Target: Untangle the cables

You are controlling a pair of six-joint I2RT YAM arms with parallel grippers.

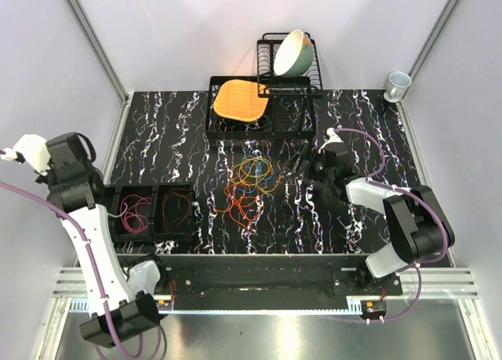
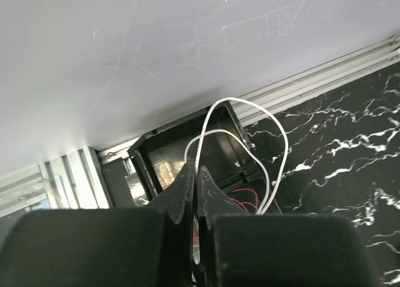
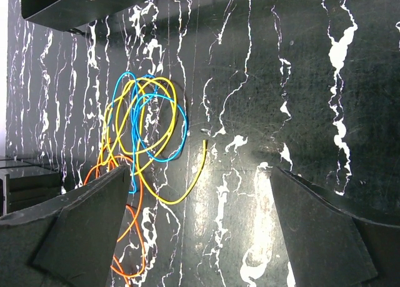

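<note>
The cables (image 1: 249,184) lie as a loose tangle of orange, yellow and blue loops mid-table. In the right wrist view, yellow (image 3: 145,112), blue (image 3: 164,121) and orange (image 3: 128,237) loops lie ahead and to the left. My right gripper (image 1: 303,161) is open and empty just right of the tangle. It is low over the table in its wrist view (image 3: 200,169), with a yellow cable end (image 3: 204,157) between the fingers. My left gripper (image 1: 17,152) is raised at the far left. In its wrist view (image 2: 195,172) it is shut on a white cable (image 2: 279,143) above a black bin (image 2: 145,154).
A three-compartment black bin (image 1: 155,189) at the front left holds red-purple cables (image 1: 135,214) and orange cables (image 1: 179,209). A dish rack (image 1: 292,89) with a bowl (image 1: 293,52), an orange mat (image 1: 239,100) and a mug (image 1: 398,84) stand at the back.
</note>
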